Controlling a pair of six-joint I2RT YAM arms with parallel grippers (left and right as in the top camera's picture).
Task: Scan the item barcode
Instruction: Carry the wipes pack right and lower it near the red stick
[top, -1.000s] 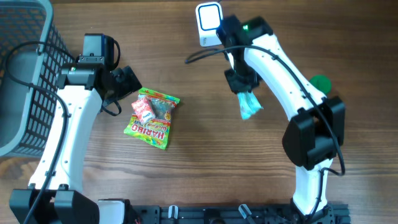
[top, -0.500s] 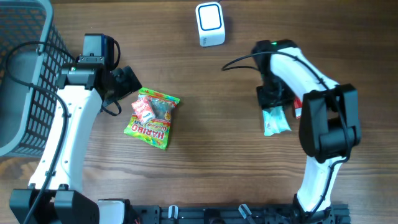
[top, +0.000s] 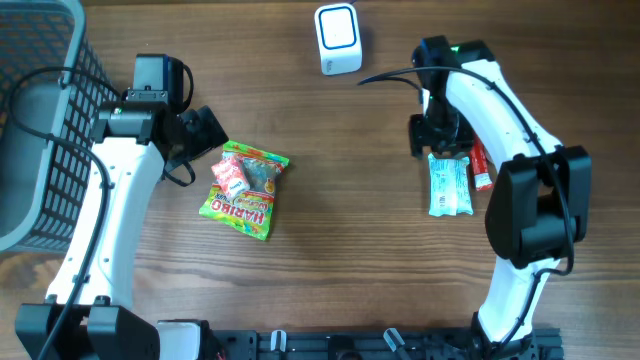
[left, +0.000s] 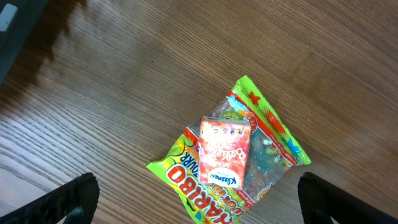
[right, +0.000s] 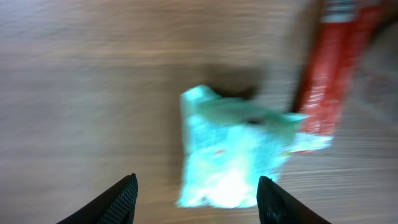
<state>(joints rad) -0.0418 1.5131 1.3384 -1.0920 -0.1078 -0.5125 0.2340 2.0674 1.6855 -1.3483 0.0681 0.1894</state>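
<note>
Pale teal plastic packet (top: 449, 185) lies flat on the brown wooden table (top: 340, 250), right of centre in the overhead view, held by neither gripper.
The right gripper (top: 443, 140) hangs over the packet's upper end, fingers parted with nothing between them; a narrow red packet (top: 481, 165) lies just beside it. The left gripper (left: 199, 202) stands wide open above a green-and-yellow Haribo sweet bag (left: 261, 155), left of centre, which bears a small red-orange carton (left: 224, 152). A white box-shaped scanner (top: 338, 38) sits at top centre.
</note>
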